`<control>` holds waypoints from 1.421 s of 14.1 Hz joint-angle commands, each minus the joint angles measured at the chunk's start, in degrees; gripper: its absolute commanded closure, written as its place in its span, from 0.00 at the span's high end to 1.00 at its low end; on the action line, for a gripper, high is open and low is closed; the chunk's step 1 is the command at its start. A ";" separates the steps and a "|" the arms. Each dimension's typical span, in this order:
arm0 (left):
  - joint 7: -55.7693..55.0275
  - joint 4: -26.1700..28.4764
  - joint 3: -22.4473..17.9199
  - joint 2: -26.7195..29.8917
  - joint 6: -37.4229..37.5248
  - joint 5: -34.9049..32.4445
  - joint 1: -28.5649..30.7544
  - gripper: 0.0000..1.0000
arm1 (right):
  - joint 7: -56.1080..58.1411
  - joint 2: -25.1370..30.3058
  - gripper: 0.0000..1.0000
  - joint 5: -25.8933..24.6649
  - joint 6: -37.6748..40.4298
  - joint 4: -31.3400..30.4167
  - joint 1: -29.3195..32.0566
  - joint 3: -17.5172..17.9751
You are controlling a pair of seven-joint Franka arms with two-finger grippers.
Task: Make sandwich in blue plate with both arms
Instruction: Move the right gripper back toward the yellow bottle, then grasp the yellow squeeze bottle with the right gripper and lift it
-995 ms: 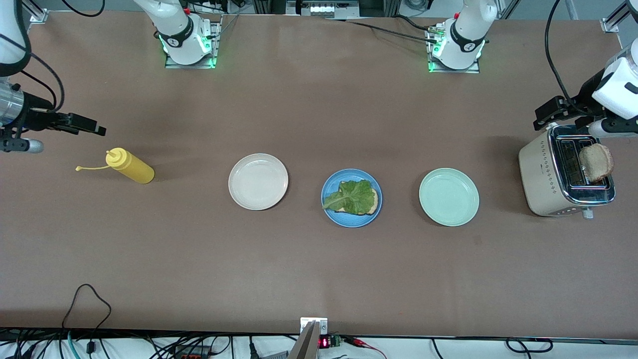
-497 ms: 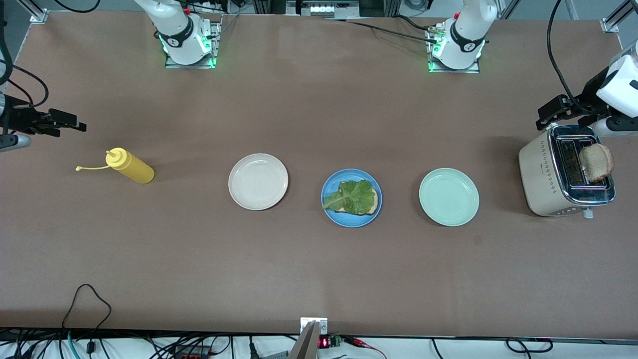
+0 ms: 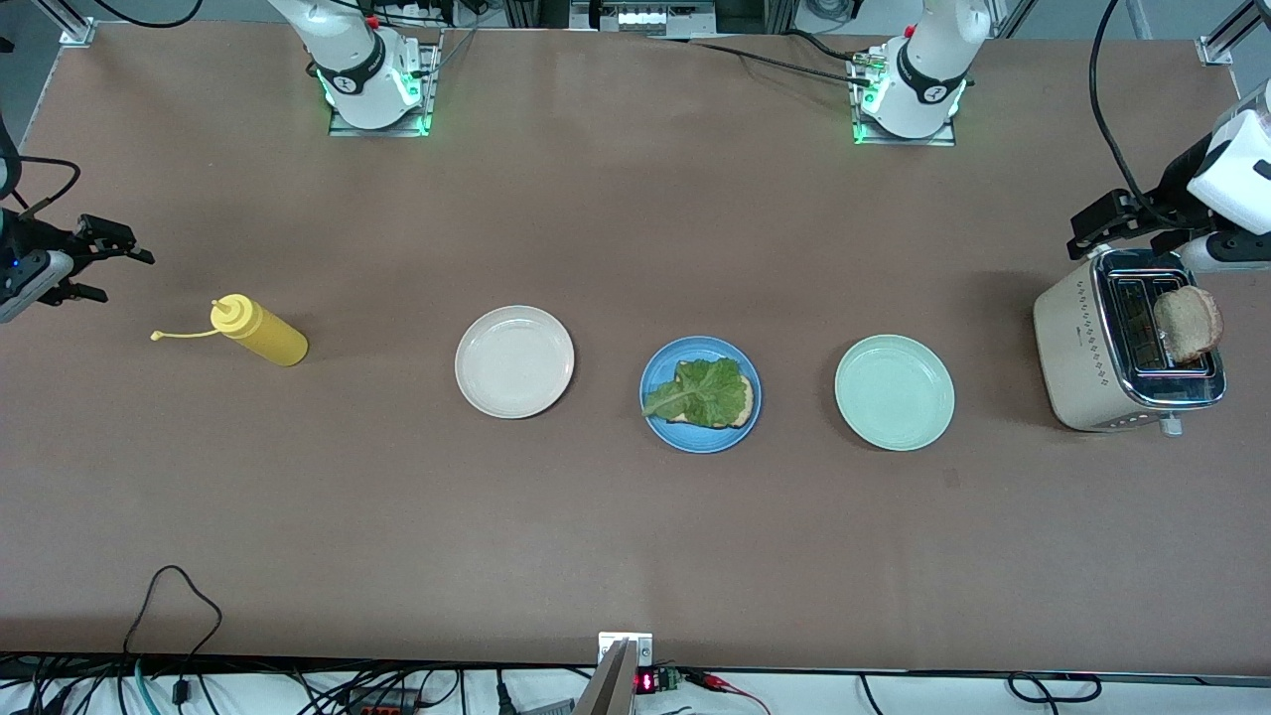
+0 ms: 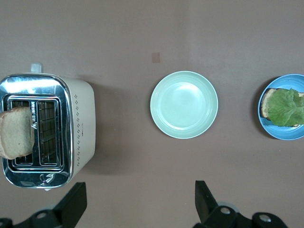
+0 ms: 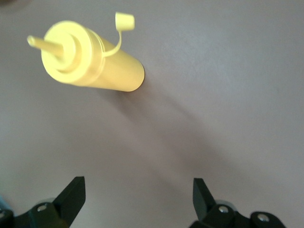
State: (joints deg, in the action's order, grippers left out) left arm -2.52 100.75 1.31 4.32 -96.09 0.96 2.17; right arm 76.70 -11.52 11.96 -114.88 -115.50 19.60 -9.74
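One bread slice (image 3: pixel 740 401) with lettuce (image 3: pixel 701 389) is laid on the blue plate (image 3: pixel 665 429). The top slice (image 3: pixel 1188 323) is left in the toaster (image 3: pixel 1082 348). The left gripper (image 4: pixel 137 202) over the table by the toaster and the right gripper (image 5: pixel 135 197) off to the side of the yellow bottle (image 5: pixel 90 61) are both opened wide and empty.

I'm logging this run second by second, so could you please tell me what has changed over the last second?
The right hand has drawn back toward the right arm's end of the table, away from above the yellow squeeze bottle, fingers open and empty. The left hand shifted only slightly above the toaster, also open. The bread slice in the toaster, the lettuce on bread in the blue plate and the other plates stayed put.
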 commanded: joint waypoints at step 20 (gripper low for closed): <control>0.94 -0.55 -0.17 0.25 0.29 0.45 -0.33 1.00 | 64.62 -25.64 1.00 43.32 11.59 6.85 20.56 13.33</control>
State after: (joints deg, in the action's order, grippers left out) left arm -2.52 100.73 1.45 4.31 -96.10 0.96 2.15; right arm 139.71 -33.32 53.98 -106.06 -113.10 36.19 0.74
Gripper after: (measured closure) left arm 0.000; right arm 0.000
